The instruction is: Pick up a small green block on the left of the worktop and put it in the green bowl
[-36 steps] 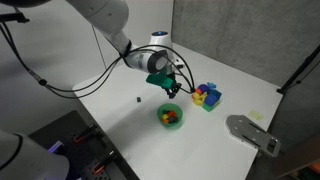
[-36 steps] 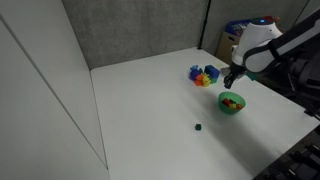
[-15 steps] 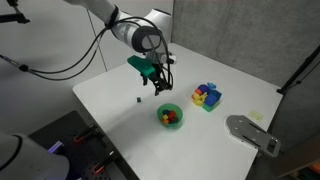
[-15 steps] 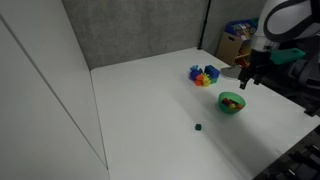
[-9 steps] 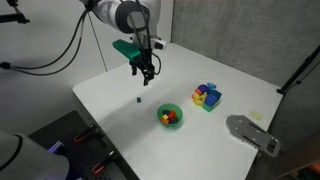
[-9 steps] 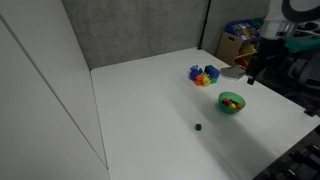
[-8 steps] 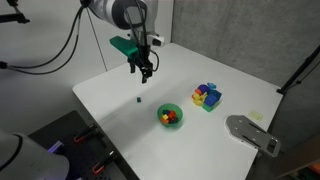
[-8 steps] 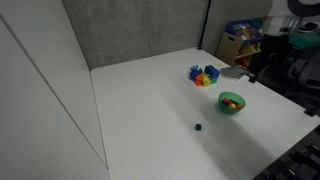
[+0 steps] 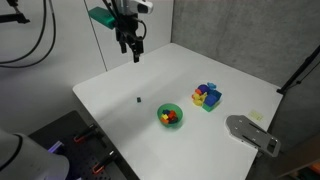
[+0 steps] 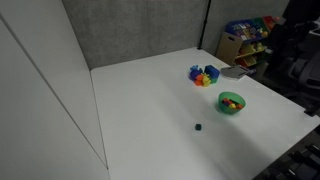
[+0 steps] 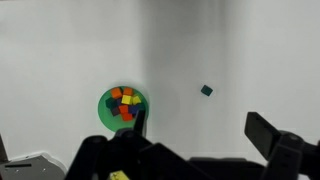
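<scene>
The small green block (image 9: 137, 99) is a tiny dark cube lying alone on the white worktop, also seen in the other exterior view (image 10: 198, 127) and in the wrist view (image 11: 206, 90). The green bowl (image 9: 170, 125) sits a short way from it, with several red, yellow and orange blocks inside; the bowl (image 10: 232, 110) shows in both exterior views and in the wrist view (image 11: 104, 108). My gripper (image 9: 133, 48) hangs high above the near left part of the worktop, well clear of both. In the wrist view the gripper (image 11: 203, 135) is open, with nothing between its fingers.
A cluster (image 9: 207, 96) of multicoloured blocks stands beyond the bowl, also in the other exterior view (image 10: 205, 75). A grey device (image 9: 250, 135) lies at the table's edge. Shelves with colourful items (image 10: 250, 35) stand behind the table.
The arm has risen from just above the bowl and swung up and away toward the near left edge of the table. The gripper opened fully; block and bowl have not moved.
</scene>
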Tool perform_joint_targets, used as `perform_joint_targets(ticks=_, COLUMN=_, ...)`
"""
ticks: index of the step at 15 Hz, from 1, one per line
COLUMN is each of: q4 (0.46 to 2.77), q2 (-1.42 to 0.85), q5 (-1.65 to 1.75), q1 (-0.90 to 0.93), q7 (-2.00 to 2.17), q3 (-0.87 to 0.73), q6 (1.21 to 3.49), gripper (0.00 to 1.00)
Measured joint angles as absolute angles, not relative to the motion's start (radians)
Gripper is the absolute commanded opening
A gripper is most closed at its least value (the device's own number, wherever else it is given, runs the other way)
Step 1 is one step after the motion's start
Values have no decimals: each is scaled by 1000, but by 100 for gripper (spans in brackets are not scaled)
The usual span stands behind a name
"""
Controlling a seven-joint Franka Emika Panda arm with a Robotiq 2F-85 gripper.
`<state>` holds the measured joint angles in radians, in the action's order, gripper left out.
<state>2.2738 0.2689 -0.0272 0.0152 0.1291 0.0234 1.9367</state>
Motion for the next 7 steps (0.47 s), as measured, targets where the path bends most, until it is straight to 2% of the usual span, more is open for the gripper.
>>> perform_joint_targets(ticks=7, q4=2275, q2=327, q5=-21, q1=15, q7=134, q3=34, q6=1930, gripper=100)
